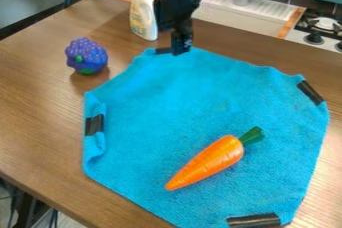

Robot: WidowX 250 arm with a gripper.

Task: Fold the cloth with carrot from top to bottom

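My black two-finger gripper [180, 51] hangs at the top corner of the bright blue, fuzzy fabric cloth [175, 104], right by the strip of black tape [162, 50] there. From here I cannot tell whether it is wide, narrow or already pinching fabric. The cloth lies mostly spread on the brown wood-grain table [40, 102], its left edge curled up by another black tape patch [94, 125]. The smooth orange toy carrot with a green top [210, 161] rests on the lower half of the cloth, tip toward the bottom left. I expect the cloth to be light and limp, giving my grip some bite but sagging between folds. I would take it at that top corner, low and with a real fold of fabric, since a shallow pinch could slip off. The carrot looks like hard, slick plastic, probably light; it needs no grasp, but a dragging cloth could roll it. So I would lift first, then carry the corner down over it slowly.
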